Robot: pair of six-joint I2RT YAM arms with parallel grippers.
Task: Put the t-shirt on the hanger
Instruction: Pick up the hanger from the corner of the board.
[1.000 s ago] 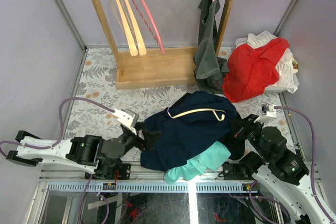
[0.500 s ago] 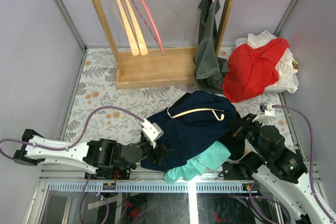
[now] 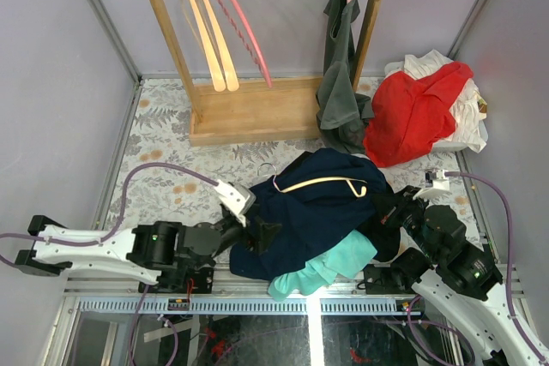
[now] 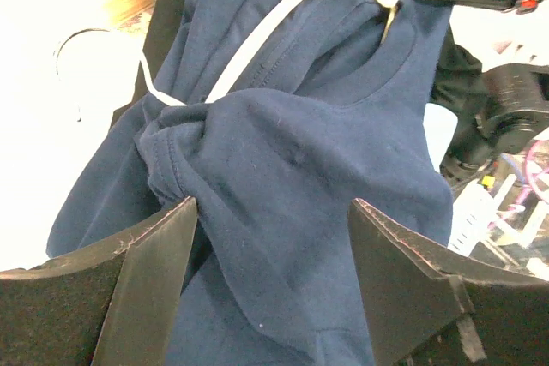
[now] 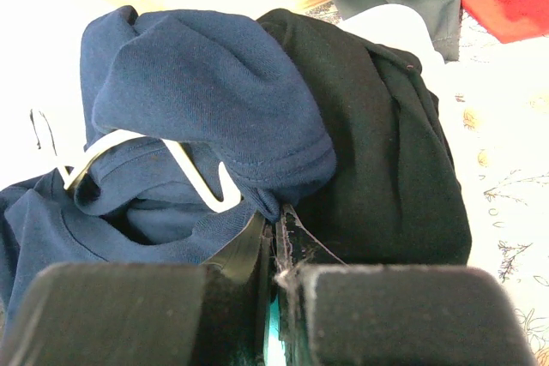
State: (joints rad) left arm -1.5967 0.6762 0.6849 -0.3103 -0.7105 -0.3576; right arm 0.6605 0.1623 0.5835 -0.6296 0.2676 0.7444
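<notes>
The navy t-shirt [image 3: 313, 216] lies crumpled near the table's front, with the cream hanger [image 3: 322, 184] lying on its upper part. My left gripper [image 3: 256, 234] is at the shirt's left edge. In the left wrist view it [image 4: 273, 216] is open wide, with a fold of the t-shirt [image 4: 300, 152] between the fingers; the hanger [image 4: 257, 49] lies beyond. My right gripper [image 3: 391, 212] is at the shirt's right edge. In the right wrist view it [image 5: 276, 222] is shut on the t-shirt's [image 5: 197, 83] hem, just below the hanger's end [image 5: 199, 182].
A black garment [image 5: 386, 152] and a teal garment [image 3: 330, 267] lie under the shirt's right and near side. A wooden rack [image 3: 257, 109] at the back holds light-wood hangers [image 3: 210, 40], a pink hanger [image 3: 244, 27] and a grey-green top [image 3: 341, 75]. A red cloth [image 3: 416, 113] lies on a pile at back right.
My left gripper swung right and toward the near edge along the shirt's left side, then came back a little. The right arm, shirt and hanger have hardly moved.
</notes>
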